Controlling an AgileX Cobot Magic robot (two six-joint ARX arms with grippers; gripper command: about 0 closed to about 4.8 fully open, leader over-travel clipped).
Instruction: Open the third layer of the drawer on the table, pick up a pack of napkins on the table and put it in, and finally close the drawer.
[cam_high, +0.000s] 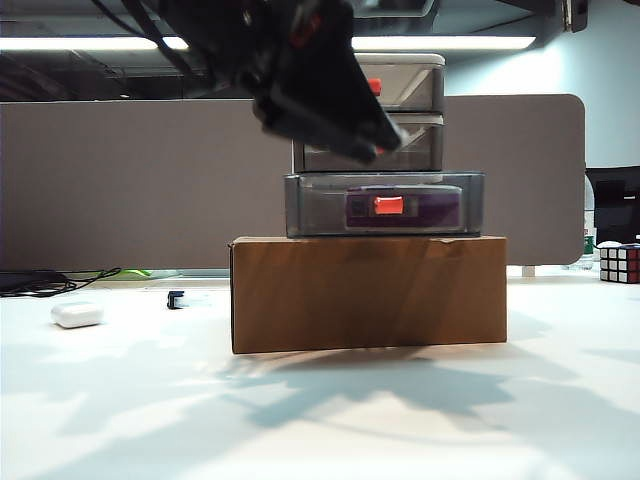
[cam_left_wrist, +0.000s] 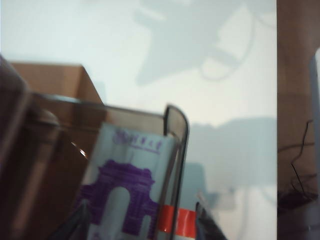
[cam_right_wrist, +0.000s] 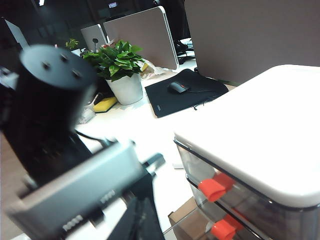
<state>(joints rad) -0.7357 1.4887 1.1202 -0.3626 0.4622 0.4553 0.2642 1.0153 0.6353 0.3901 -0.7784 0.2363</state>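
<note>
The drawer (cam_high: 400, 85) stands on a cardboard box, and its third layer (cam_high: 310, 205) is pulled out toward the camera. The purple pack of napkins (cam_high: 440, 210) shows through that layer's smoky front, behind the orange-red handle (cam_high: 388, 205). My left gripper (cam_high: 375, 148) hangs above the open layer, level with the middle tier. In the left wrist view the pack (cam_left_wrist: 125, 190) lies flat inside the layer (cam_left_wrist: 177, 130). The left gripper (cam_left_wrist: 142, 232) is open, its fingers (cam_left_wrist: 210, 225) apart and off the pack. My right gripper (cam_right_wrist: 145, 222) is a dark shut wedge near the drawer's white top (cam_right_wrist: 260, 125).
The brown cardboard box (cam_high: 370, 295) lifts the cabinet off the white table (cam_high: 320, 420). A white earbud case (cam_high: 77, 315) and a small dark object (cam_high: 177, 299) lie at the left, cables (cam_high: 40, 282) behind them. A Rubik's cube (cam_high: 620, 263) sits at the far right.
</note>
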